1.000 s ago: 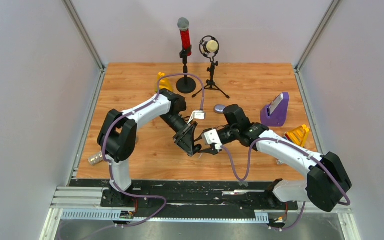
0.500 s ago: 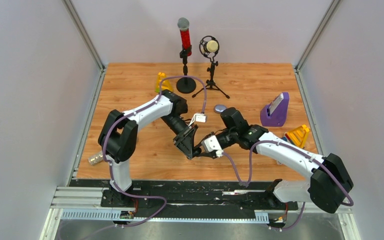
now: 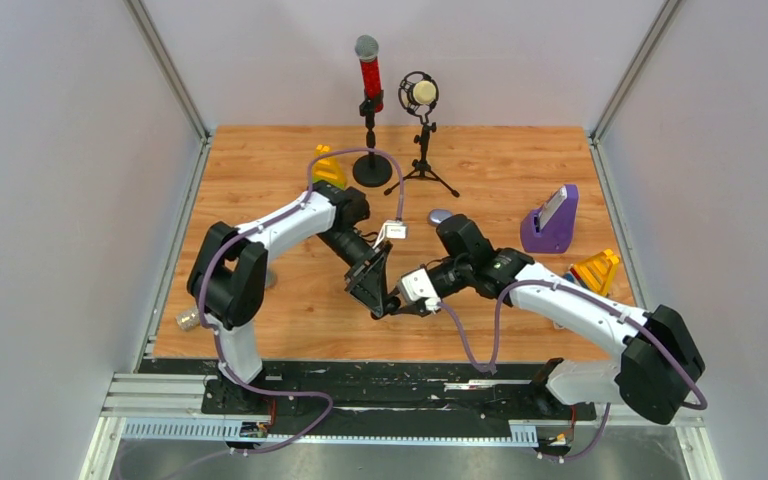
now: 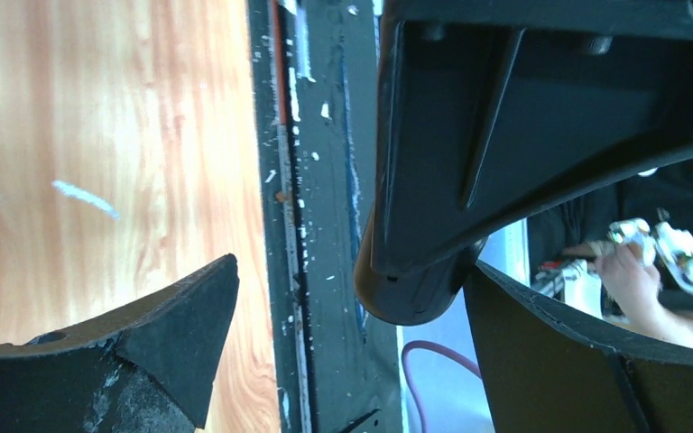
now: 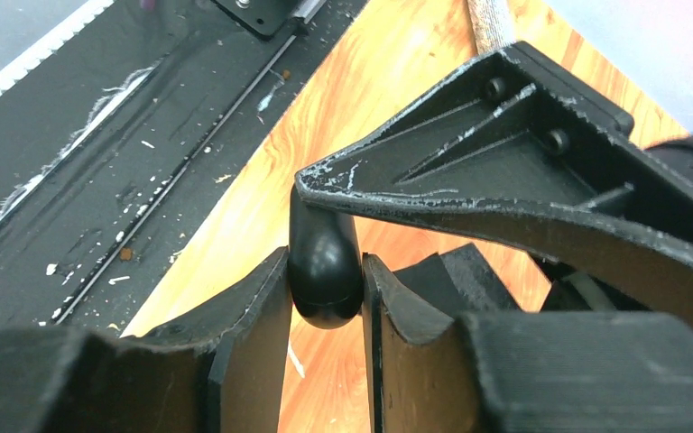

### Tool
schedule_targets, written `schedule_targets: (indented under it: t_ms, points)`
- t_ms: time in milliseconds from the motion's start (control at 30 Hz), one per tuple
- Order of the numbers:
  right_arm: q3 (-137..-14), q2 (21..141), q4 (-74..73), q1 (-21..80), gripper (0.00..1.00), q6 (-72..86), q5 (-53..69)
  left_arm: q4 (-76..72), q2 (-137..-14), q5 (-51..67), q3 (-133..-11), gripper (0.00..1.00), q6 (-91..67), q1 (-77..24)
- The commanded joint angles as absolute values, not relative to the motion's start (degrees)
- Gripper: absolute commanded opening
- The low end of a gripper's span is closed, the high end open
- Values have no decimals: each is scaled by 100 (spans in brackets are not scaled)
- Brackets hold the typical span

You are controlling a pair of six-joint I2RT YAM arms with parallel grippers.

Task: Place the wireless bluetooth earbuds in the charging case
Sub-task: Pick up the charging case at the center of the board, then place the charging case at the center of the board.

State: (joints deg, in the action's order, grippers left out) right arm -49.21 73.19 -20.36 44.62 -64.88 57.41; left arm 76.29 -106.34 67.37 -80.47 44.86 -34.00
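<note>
A glossy black rounded charging case [image 5: 325,275] hangs above the wood table's near edge, closed as far as I can see. My right gripper [image 5: 325,260] is shut on it, one finger on each side. In the left wrist view the case [image 4: 411,293] sits between the wide-open fingers of my left gripper [image 4: 350,284], close to the right finger and apart from the left one. In the top view the two grippers meet tip to tip, left [image 3: 384,299] and right [image 3: 401,304]. The earbuds are not in view.
Two microphones on stands [image 3: 370,110] [image 3: 421,120] stand at the back. A small grey-purple oval [image 3: 440,215] lies behind the right arm. A purple stand [image 3: 550,222] and a yellow object [image 3: 596,270] are at the right, another yellow object [image 3: 328,165] at back left. A black rail [image 3: 400,385] runs along the near edge.
My left gripper has opened wide and let go of the case. My right gripper has closed on it. My right gripper has shifted slightly toward the near edge.
</note>
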Motion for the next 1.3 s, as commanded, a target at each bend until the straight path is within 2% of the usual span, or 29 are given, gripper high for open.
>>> schedule_targets:
  t_ms: [0,167,333,467,633,867,1100,1267]
  points:
    - [-5337,7497,-1990,4457,17,-5868,5615,6488,-10031,6411,-7912,100,3337,-2847]
    - [-5717,7898,-1876,4049,15,-4969,5808,4512,-8873,5139,-7340,100,1729,-1835]
    - [-6517,8851,-1629,3511,16,-3443,5920,3230,-7332,3384,-6704,100,1230,-1368]
    - [-7612,10127,-1652,3158,17,-1957,5936,2712,-6481,2542,-6293,100,1039,-981]
    - [-8879,11569,-1612,2900,18,-153,5840,2805,-6028,1600,-6139,100,1230,-865]
    - [-9595,12665,-1088,2670,18,1562,5317,2822,-5170,1308,-5784,100,1258,-861]
    - [-9819,13091,-1204,2681,25,1997,4451,2809,-4990,1300,-5633,100,1314,-835]
    - [-9867,13347,-1154,2678,25,2197,4247,2804,-5025,1512,-5623,100,1316,-834]
